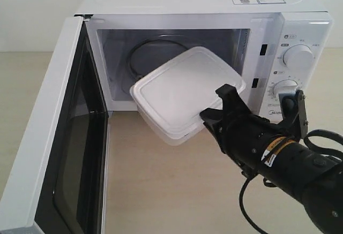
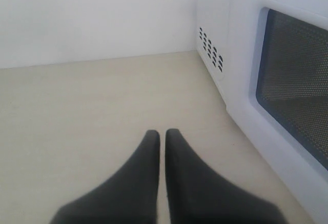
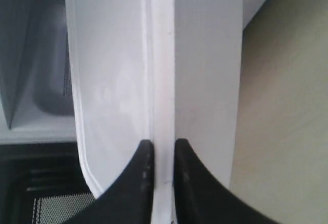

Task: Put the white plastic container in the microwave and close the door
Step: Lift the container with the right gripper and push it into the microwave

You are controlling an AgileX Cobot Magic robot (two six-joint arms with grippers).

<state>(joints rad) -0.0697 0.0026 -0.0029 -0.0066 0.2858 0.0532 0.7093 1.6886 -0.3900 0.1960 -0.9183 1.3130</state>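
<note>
The white plastic container [image 1: 182, 92] hangs tilted in the air in front of the microwave [image 1: 187, 9] opening, its far end just inside the cavity. My right gripper [image 1: 214, 108] is shut on the container's rim [image 3: 163, 106], one finger on the lid, one below. The door [image 1: 53, 137] stands wide open to the left, its dark window facing inward. The glass turntable [image 1: 153, 57] shows behind the container. My left gripper [image 2: 161, 131] is shut and holds nothing; it hovers over the wooden table beside the door's outer face [image 2: 287, 80].
The two round dials [image 1: 298, 56] sit on the microwave's right panel, just above my right arm. Light wooden table [image 1: 177, 191] extends in front of the microwave. A white wall [image 2: 92, 14] rises behind the table.
</note>
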